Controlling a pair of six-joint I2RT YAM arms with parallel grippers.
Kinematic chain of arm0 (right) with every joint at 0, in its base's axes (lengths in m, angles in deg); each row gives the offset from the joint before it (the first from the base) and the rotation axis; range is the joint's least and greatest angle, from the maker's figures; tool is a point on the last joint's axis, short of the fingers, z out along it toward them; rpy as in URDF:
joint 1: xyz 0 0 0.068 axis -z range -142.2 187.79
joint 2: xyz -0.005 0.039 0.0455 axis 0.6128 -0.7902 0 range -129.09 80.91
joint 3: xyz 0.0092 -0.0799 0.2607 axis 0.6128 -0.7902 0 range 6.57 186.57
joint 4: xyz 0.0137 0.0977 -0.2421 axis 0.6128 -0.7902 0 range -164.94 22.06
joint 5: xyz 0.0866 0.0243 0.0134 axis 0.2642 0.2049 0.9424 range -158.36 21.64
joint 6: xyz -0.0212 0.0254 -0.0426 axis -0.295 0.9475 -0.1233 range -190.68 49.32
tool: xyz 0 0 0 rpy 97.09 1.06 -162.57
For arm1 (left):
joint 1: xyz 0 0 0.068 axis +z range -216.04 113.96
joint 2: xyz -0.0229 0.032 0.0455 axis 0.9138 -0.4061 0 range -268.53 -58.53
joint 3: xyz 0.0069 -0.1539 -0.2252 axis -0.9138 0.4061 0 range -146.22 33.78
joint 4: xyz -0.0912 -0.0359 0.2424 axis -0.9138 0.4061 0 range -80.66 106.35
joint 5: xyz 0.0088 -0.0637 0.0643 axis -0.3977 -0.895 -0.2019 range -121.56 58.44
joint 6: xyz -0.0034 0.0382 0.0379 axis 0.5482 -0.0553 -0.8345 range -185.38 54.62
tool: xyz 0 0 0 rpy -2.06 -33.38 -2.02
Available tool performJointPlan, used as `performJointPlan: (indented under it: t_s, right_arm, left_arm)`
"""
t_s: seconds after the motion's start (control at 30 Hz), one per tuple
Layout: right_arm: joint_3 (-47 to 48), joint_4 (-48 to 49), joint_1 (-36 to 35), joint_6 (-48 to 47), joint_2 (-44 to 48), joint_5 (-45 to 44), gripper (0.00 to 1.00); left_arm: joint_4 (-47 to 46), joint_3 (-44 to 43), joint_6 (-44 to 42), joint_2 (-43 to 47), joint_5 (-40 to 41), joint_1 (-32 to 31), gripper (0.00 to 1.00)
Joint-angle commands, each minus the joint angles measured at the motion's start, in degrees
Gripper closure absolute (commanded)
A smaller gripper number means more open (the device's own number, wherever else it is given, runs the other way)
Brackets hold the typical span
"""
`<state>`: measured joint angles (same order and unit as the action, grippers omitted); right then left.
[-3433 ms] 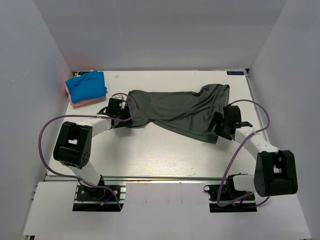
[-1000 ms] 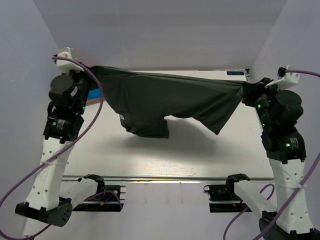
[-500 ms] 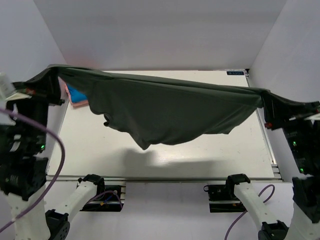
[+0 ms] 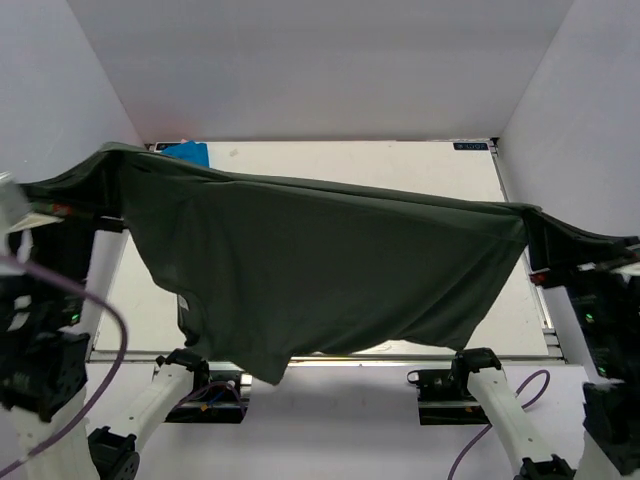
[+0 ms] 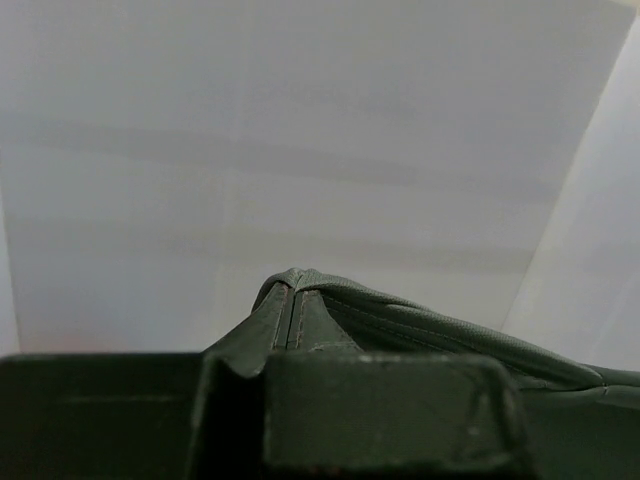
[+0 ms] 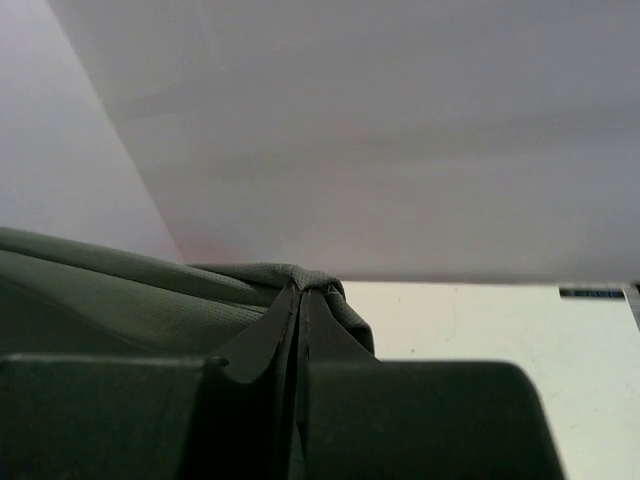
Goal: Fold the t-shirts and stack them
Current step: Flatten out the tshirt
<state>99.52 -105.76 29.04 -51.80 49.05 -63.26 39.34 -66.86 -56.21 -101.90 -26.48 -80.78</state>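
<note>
The large dark grey-green t-shirt (image 4: 320, 270) hangs stretched in the air between both arms, high above the table and close to the top camera. My left gripper (image 4: 105, 152) is shut on its left corner, and the pinched cloth (image 5: 300, 290) shows at the fingertips in the left wrist view. My right gripper (image 4: 532, 212) is shut on the right corner, where the cloth (image 6: 300, 275) wraps over the tips. The shirt's lower edge droops towards the near table edge. A bit of the bright blue folded t-shirt (image 4: 188, 152) peeks out at the far left; the pink one is hidden.
The white table (image 4: 400, 160) shows beyond the shirt, walled by white panels on three sides. The two arm bases (image 4: 455, 385) stand at the near edge below the hanging cloth. A small dark label (image 4: 472, 146) sits at the far right corner.
Both arms lifted the dark shirt off the table and spread it wide. In the last half second it swung nearer the camera, its lower edge dropping over the near table edge and hiding most of the folded stack.
</note>
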Motion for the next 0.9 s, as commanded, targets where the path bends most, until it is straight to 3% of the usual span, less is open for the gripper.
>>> performJointPlan:
  t_s: [0.0, 0.17, 0.27, 0.47, 0.63, 0.67, 0.73, 0.87]
  right_arm:
    - [-7.4, 3.3, 0.2, 0.5, -1.2, -7.3, 1.00]
    - [-26.5, 11.1, 0.1, 4.8, -5.6, -12.0, 1.00]
    - [-36.9, 16.6, 0.2, 6.9, -9.6, -14.5, 1.00]
    - [-47.4, 28.5, 0.4, 7.7, -25.1, -14.1, 1.00]
    - [-42.3, 31.6, 0.9, 6.2, -42.8, -17.1, 1.00]
    - [-41.1, 31.4, 0.9, 5.8, -48.9, -17.6, 1.00]
    - [-36.3, 30.7, 1.3, 5.3, -52.3, -17.2, 1.00]
    - [-30.6, 30.5, 2.2, 5.2, -63.2, -17.1, 1.00]
  left_arm:
    - [-4.4, 8.8, -0.5, -2.1, -1.7, 0.5, 1.00]
    - [-14.0, 24.2, 0.9, -5.8, -1.7, 0.5, 1.00]
    - [-20.4, 34.0, 1.6, -13.0, -2.7, 0.0, 1.00]
    - [-31.7, 39.1, 2.3, -32.1, -5.7, 0.5, 1.00]
    - [-34.6, 32.3, 1.0, -54.2, -3.7, 0.5, 1.00]
    - [-34.0, 28.3, 1.0, -57.1, -3.7, 0.5, 1.00]
    - [-33.0, 22.5, 1.0, -64.6, -4.2, 0.5, 1.00]
    - [-32.3, 16.3, 1.0, -72.1, -4.2, 0.5, 1.00]
